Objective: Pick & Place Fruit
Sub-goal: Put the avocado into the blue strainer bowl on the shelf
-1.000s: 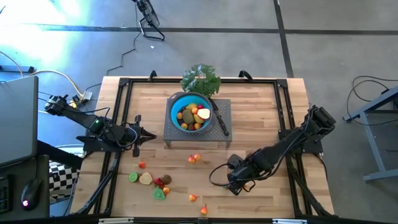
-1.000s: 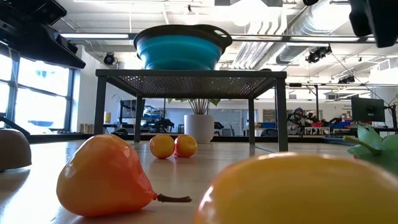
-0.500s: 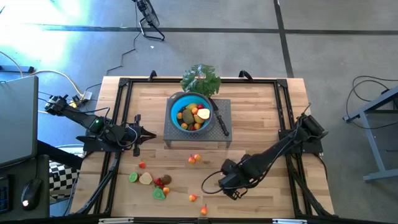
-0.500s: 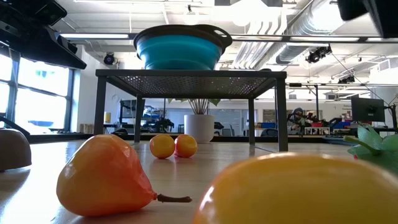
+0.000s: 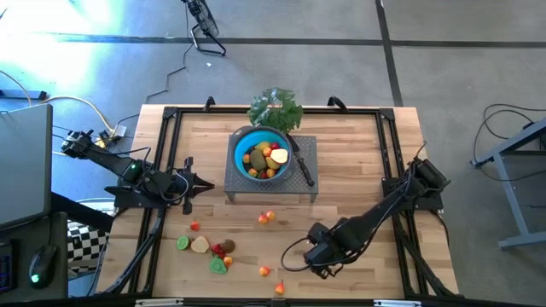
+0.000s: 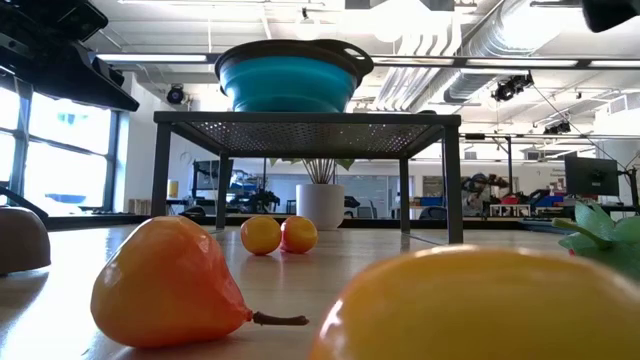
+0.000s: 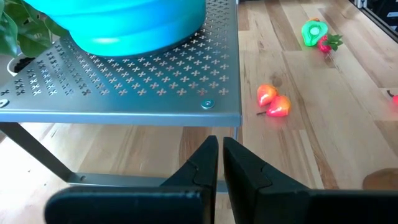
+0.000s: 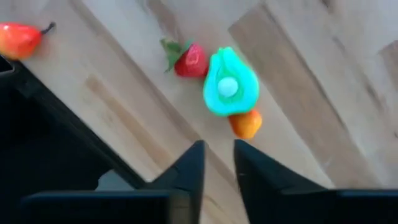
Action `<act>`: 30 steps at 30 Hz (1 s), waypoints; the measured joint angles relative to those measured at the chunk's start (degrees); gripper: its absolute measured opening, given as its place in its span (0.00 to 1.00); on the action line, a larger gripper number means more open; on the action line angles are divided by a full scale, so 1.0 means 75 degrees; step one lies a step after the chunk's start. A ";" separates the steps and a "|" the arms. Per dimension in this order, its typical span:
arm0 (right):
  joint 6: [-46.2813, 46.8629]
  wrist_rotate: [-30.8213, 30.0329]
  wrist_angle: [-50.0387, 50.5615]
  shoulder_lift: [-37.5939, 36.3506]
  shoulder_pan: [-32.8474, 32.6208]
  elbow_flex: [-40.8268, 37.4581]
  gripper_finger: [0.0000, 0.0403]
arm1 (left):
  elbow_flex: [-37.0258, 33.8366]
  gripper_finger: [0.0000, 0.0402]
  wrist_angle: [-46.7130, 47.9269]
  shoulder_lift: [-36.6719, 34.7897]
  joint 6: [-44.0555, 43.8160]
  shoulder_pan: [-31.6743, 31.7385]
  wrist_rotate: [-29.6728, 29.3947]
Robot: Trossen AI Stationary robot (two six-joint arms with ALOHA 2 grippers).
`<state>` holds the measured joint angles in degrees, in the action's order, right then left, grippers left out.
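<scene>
My right gripper (image 5: 317,256) hangs low over the near table, jaws slightly parted, empty; the left gripper (image 5: 203,184) waits clenched beside the stand (image 5: 303,183). Loose fruit (image 5: 213,248) lies near-left; more fills the bowl (image 5: 236,155). Risk: narrow jaws could knock small pieces away.

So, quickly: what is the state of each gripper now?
Left gripper: shut, holding nothing, beside the metal stand.
Right gripper: slightly open, empty, above the wooden table.
</scene>
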<state>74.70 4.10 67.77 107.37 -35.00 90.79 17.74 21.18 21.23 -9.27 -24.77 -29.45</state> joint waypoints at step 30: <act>-0.0084 -0.1486 -0.0099 0.0850 -0.0335 -0.0016 0.83 | 0.0000 0.05 -0.0002 0.0000 -0.0004 -0.0001 0.0000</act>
<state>74.07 -7.04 67.02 113.75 -37.52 90.67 17.74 21.17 21.23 -9.30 -24.77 -29.45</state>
